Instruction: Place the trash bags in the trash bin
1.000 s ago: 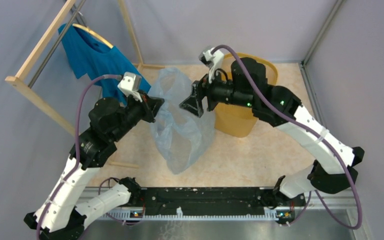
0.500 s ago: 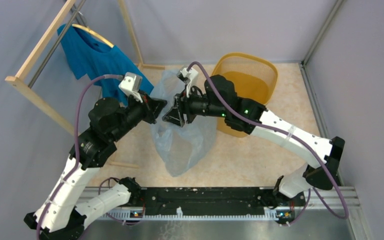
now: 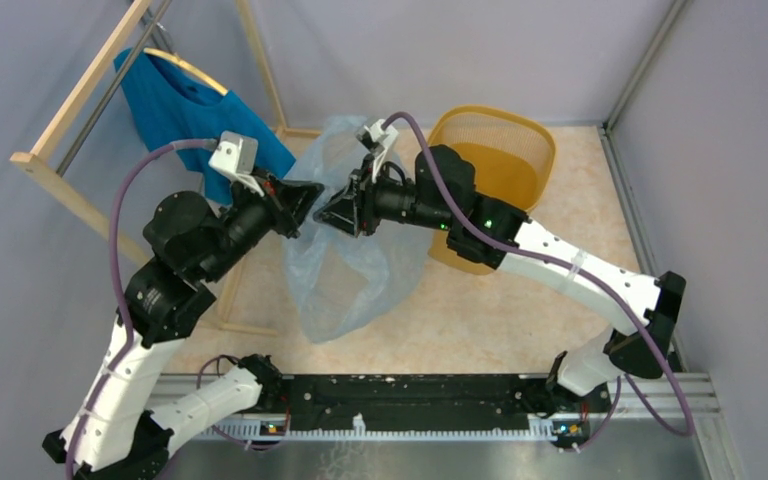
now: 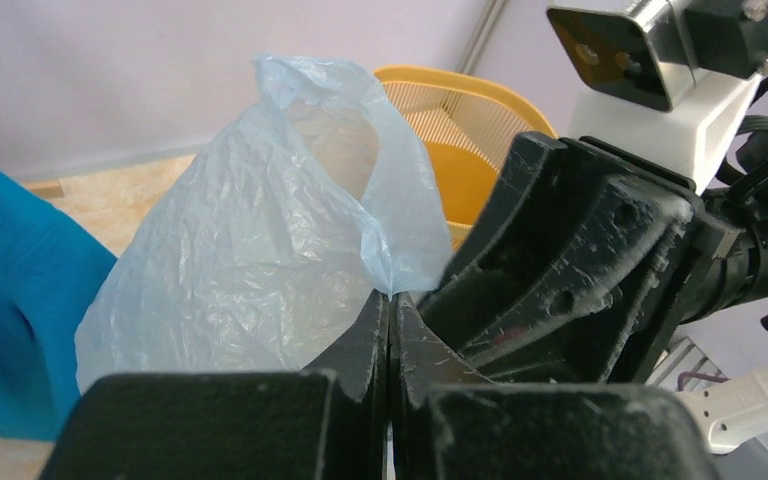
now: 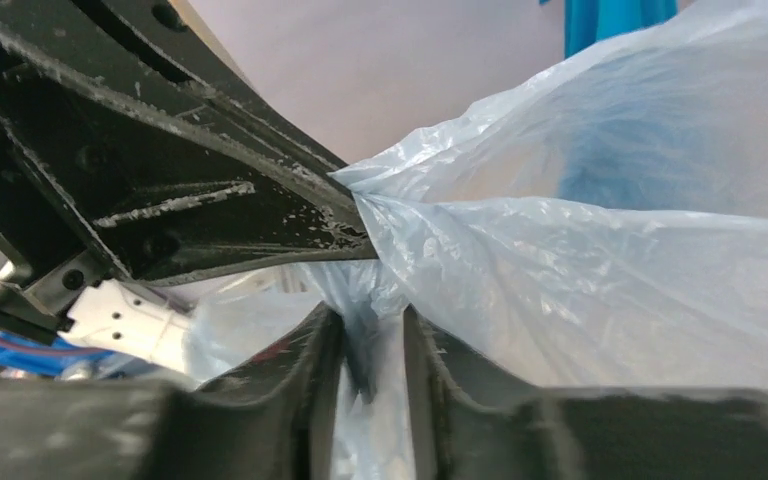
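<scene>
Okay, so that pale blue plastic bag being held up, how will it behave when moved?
Probably very floppy: the trash bag hangs in crinkled folds below the left gripper pinching it. Likely light, being thin see-through film. It may billow or snag on the trash bin rim.

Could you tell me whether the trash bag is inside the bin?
No, the trash bag hangs outside the trash bin, beside its wall.

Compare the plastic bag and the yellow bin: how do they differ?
The bag is pale blue, see-through film; the bin is yellow-orange mesh. The bag is limp and crumpled; the bin keeps a firm rounded shape. The bag hangs pinched in the left gripper; the bin stands on the table. Both look plastic.
</scene>
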### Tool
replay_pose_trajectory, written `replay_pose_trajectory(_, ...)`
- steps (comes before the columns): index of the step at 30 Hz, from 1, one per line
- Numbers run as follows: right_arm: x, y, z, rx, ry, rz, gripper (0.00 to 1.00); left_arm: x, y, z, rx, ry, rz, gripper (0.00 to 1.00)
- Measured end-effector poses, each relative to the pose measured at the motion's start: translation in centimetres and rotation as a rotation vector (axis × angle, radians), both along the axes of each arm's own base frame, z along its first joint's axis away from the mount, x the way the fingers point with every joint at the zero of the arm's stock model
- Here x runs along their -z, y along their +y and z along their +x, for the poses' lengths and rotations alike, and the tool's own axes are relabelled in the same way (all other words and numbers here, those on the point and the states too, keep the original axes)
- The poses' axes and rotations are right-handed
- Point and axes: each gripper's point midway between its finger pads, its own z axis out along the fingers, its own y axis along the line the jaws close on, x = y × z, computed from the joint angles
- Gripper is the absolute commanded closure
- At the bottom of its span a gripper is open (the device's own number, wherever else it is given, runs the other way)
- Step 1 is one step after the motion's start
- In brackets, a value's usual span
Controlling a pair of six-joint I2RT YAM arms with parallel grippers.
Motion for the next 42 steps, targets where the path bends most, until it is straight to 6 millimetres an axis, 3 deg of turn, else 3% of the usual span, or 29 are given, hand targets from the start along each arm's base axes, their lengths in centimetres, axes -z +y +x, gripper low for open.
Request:
replay_pose_trajectory(4, -0.5, 0.2, -0.1, -0.011, -0.007, 0.015, 0.41, -0.5, 0.2, 0.0, -0.01, -0.013, -0.01, 1.0)
replay_pose_trajectory(8, -1.0, 0.4, -0.3, -0.026, -0.009, 0.037, 0.4, -0.8, 0.4, 0.1, -0.024, -0.017, -0.015, 1.0)
replay_pose_trajectory(10, -1.1, 0.5, -0.4, -0.033, -0.007, 0.048, 0.51, -0.8, 0.5, 0.1, -0.027, -0.014, -0.017, 1.0)
replay_pose_trajectory(13, -1.4, 0.7, -0.5, -0.043, -0.005, 0.063, 0.93, -0.8, 0.5, 0.1, -0.026, -0.011, -0.023, 0.97)
replay_pose_trajectory(14, -1.5, 0.8, -0.5, -0.046, -0.007, 0.068, 1.0, -0.8, 0.5, 0.1, -0.026, -0.011, -0.023, 0.88)
replay_pose_trajectory(15, -1.6, 0.9, -0.5, -0.046, -0.004, 0.077, 1.0, -1.0, 0.5, 0.0, -0.026, -0.013, -0.024, 0.76)
replay_pose_trajectory(17, -1.7, 0.9, -0.4, -0.039, -0.004, 0.08, 1.0, -1.6, 0.7, -0.2, -0.026, -0.026, -0.03, 0.4)
replay_pose_trajectory(19, -1.9, 0.8, 0.0, -0.019, -0.013, 0.079, 1.0, -2.5, 0.9, -0.4, -0.029, -0.049, -0.034, 0.14)
replay_pose_trajectory(21, -2.1, 0.6, 0.5, 0.009, -0.022, 0.075, 1.0, -3.6, 1.5, -1.0, -0.034, -0.08, -0.049, 0.02)
replay_pose_trajectory(25, -4.3, -0.7, 2.0, 0.074, -0.051, 0.092, 1.0, -6.3, 3.2, -2.6, -0.062, -0.167, -0.085, 0.01)
replay_pose_trajectory(28, -7.3, -3.4, 4.0, 0.134, -0.073, 0.139, 1.0, -8.4, 5.0, -4.0, -0.094, -0.247, -0.118, 0.01)
replay_pose_trajectory(32, -12.6, -9.9, 8.2, 0.258, -0.111, 0.246, 1.0, -10.2, 6.6, -4.8, -0.14, -0.318, -0.143, 0.01)
replay_pose_trajectory(34, -15.1, -12.8, 9.2, 0.307, -0.135, 0.293, 1.0, -10.2, 6.7, -4.5, -0.156, -0.323, -0.137, 0.01)
replay_pose_trajectory(39, -21.3, -16.7, 7.3, 0.319, -0.23, 0.386, 1.0, -8.3, 6.1, -3.0, -0.173, -0.29, -0.105, 0.01)
replay_pose_trajectory(42, -24.0, -19.5, 6.8, 0.372, -0.285, 0.406, 1.0, -7.3, 5.2, -1.8, -0.171, -0.263, -0.082, 0.01)
